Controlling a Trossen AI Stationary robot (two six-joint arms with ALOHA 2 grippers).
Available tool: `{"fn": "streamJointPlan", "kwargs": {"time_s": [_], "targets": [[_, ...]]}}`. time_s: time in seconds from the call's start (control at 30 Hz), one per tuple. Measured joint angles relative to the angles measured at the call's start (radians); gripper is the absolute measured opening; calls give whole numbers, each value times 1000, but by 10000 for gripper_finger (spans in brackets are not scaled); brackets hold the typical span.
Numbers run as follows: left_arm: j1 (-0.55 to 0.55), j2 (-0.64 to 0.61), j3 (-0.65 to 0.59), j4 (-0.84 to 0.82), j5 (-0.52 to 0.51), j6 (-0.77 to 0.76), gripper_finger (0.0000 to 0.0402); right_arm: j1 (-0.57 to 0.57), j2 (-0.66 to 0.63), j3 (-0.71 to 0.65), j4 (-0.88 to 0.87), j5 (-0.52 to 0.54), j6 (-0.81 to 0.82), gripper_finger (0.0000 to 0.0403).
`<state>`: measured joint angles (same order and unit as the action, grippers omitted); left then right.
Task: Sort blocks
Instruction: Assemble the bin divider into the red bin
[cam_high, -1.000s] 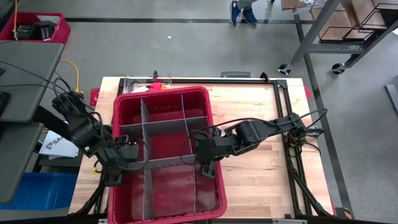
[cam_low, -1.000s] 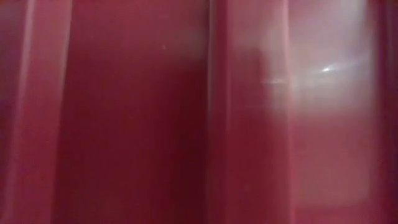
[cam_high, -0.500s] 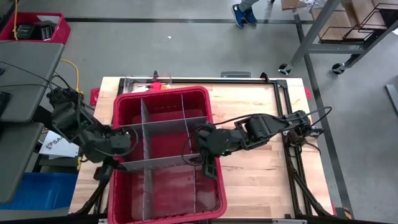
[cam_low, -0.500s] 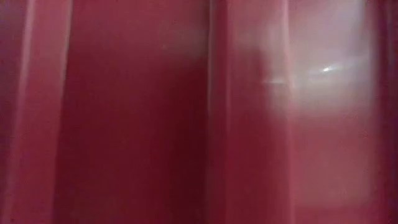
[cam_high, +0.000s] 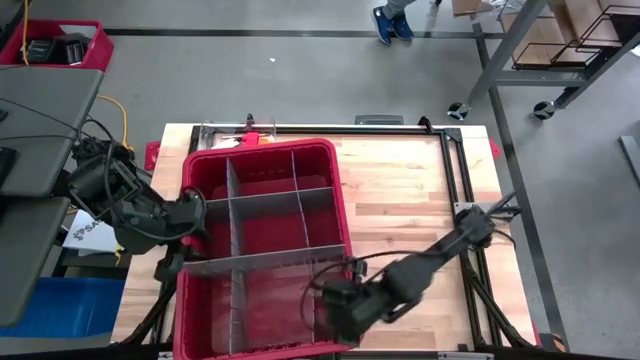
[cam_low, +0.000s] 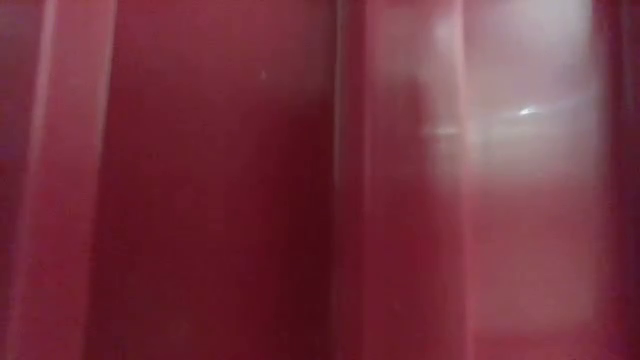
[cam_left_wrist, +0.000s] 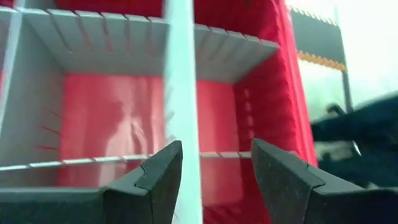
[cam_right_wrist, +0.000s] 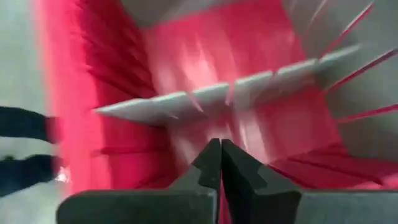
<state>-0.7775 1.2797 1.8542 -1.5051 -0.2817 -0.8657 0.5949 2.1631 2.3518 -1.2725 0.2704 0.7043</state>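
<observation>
Blocks are not showing clearly enough in any view for me to place one; the bin compartments that can be seen are showing only red floor and grey walls.

Nearest, the right gripper (cam_high: 335, 303) is reaching down into the red bin (cam_high: 346, 215) at its near right corner compartment. Its fingers (cam_right_wrist: 210, 163) are pressing flat together with nothing showing between them, and a grey divider (cam_right_wrist: 217, 96) is crossing just ahead of them.

Farther along, the left gripper (cam_high: 192, 213) is hanging at the bin's left wall, about halfway down its length. Its fingers (cam_left_wrist: 163, 171) are standing moderately apart around empty air, and an upright divider sheet (cam_left_wrist: 183, 93) is rising just beyond them; whether they are touching it I cannot tell.

The dividers (cam_high: 265, 200) are splitting the bin into compartments. The bin is lying on the wooden table (cam_high: 400, 190), and its red wall (cam_low: 220, 180) is filling the low view.

Beyond the table, a person's shoes (cam_high: 390, 20) are showing on the floor.
</observation>
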Motion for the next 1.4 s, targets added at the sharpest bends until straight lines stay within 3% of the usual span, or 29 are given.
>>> {"fn": "streamJointPlan", "kwargs": {"time_s": [0.13,0.4,0.67,0.83,0.9,1.0,1.07,1.17,1.4], "targets": [[-15,1,-9,-14,-44,-12,182,-23,82,-1,19,-22,59,1],[-100,16,-61,-66,62,-157,182,-86,122,-1,64,-72,55,0],[-239,17,-241,-62,306,-412,174,-104,116,1,72,-88,47,0],[-347,25,-272,-65,540,-593,121,-104,116,1,73,-88,31,0],[-389,30,-272,-68,578,-659,86,-104,116,1,73,-88,18,0],[-430,44,-272,-67,524,-729,26,-105,116,1,75,-88,11,0],[-440,60,-272,-67,443,-756,8,-105,116,1,76,-88,1,0],[-443,97,-272,-66,372,-765,11,-106,116,1,76,-88,-6,0],[-467,197,-272,-46,357,-866,1,-102,113,2,77,-92,-6,0]]}}
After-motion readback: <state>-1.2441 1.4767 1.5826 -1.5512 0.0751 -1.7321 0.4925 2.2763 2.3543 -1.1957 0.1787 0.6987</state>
